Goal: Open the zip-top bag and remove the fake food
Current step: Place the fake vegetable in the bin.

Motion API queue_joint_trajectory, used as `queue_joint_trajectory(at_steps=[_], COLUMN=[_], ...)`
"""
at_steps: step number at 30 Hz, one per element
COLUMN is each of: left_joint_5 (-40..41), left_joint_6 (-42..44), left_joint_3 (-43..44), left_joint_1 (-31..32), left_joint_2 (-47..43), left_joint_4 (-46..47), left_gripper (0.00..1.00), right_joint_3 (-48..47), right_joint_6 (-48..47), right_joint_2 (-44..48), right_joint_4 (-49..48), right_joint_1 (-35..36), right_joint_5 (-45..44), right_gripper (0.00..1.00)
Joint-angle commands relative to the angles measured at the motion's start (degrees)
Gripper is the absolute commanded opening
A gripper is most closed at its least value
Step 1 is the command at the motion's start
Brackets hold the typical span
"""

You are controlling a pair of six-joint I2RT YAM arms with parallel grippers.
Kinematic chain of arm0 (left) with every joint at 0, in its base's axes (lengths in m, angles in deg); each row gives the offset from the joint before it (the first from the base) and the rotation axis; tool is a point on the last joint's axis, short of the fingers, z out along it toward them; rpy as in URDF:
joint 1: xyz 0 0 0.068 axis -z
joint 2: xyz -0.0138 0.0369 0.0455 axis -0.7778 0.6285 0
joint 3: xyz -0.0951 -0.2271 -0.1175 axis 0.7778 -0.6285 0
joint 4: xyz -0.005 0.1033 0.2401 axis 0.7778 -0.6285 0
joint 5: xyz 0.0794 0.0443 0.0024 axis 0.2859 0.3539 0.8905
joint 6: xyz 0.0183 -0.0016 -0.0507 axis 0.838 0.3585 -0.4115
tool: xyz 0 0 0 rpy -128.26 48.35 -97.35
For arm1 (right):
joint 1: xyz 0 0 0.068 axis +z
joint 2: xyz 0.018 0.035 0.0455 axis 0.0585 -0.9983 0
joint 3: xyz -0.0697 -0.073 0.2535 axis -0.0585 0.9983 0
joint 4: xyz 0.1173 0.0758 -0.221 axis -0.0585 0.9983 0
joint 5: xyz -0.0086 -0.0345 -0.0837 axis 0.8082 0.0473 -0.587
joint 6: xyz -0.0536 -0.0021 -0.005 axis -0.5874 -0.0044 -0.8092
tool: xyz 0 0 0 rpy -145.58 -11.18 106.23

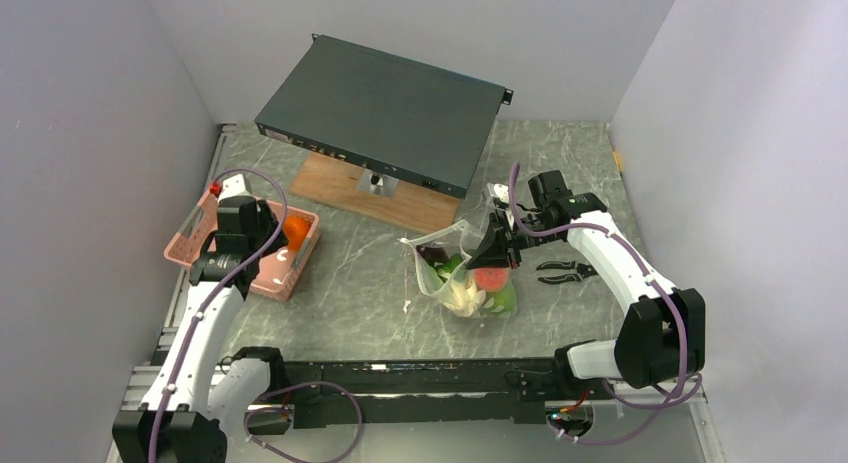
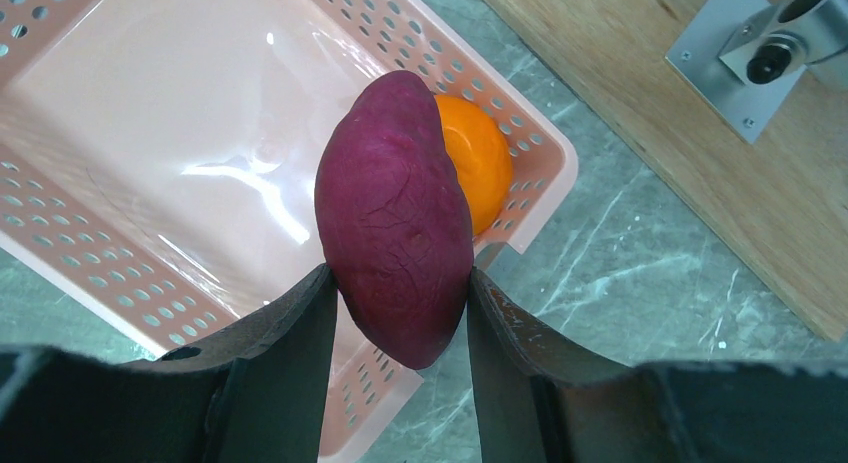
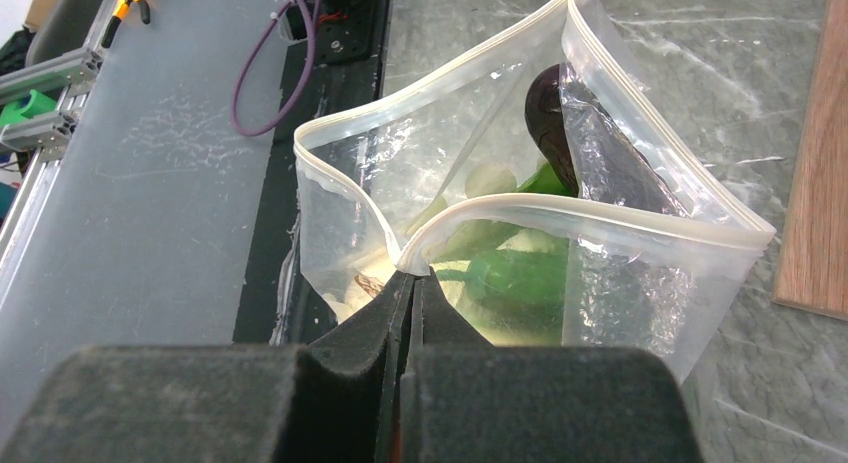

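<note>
Left pincer [image 2: 400, 283]: I find it partly open, both fingers [image 2: 300, 333] pressed against the sides of a purple-red piece [image 2: 395, 223] of fake food, which it holds lengthwise above the near corner of the pink basket [image 2: 150, 103]. An orange ball [image 2: 480, 158] lies in that corner of the basket, just behind the held piece. In the overhead view the basket stands on the left side of the table [image 1: 350, 293].

Right pincer [image 3: 412, 278]: I find it fully closed, its fingertips nipping the near lip of the zip-top bag [image 3: 620, 273] at the zip strip [image 3: 430, 93]. The mouth of the bag stands wide open, the far lip pulled well apart from the pinched one. Inside I can make out a dark purple piece [image 3: 548, 113] against the far wall, a green piece [image 3: 510, 278] below it and pale pieces beside and below the green one. The overhead view also shows a red-pink fruit [image 1: 491, 279] low in the bag.

The bag sits near the centre of the table, bottom resting on the surface, top held up by the right pincer. Black pliers [image 1: 562, 272] lie just to its right. Behind it, a dark rack unit [image 1: 385, 113] rests tilted on a wooden board [image 1: 345, 188].
</note>
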Motion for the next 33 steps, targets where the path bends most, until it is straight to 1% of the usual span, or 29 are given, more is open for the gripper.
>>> queue_joint_trajectory(at_steps=[1, 17, 26, 33], left_joint_5=[-0.9, -1.7, -6.3, -8.4], left_joint_6=[-2.2, -9.3, -10.9, -11.8], left_joint_3=[0.2, 3.2, 6.0, 7.8], left_joint_1=[-1.7, -11.1, -15.4, -16.9], left_joint_2=[1.6, 11.1, 17.8, 21.6], left_joint_4=[3.0, 2.1, 3.0, 4.6], left_gripper=[0.0, 0.0, 0.06, 0.12], right_joint_3=[-1.8, -2.0, -2.4, -3.0], right_joint_6=[-2.2, -2.5, -2.7, -3.0], right_joint_2=[0.1, -0.4, -0.8, -1.5], right_joint_4=[0.5, 0.9, 1.0, 1.3], right_joint_1=[-0.3, -0.5, -0.5, -0.5], right_joint_5=[0.3, 0.2, 0.1, 0.1], right_gripper=[0.0, 0.0, 0.0, 0.0])
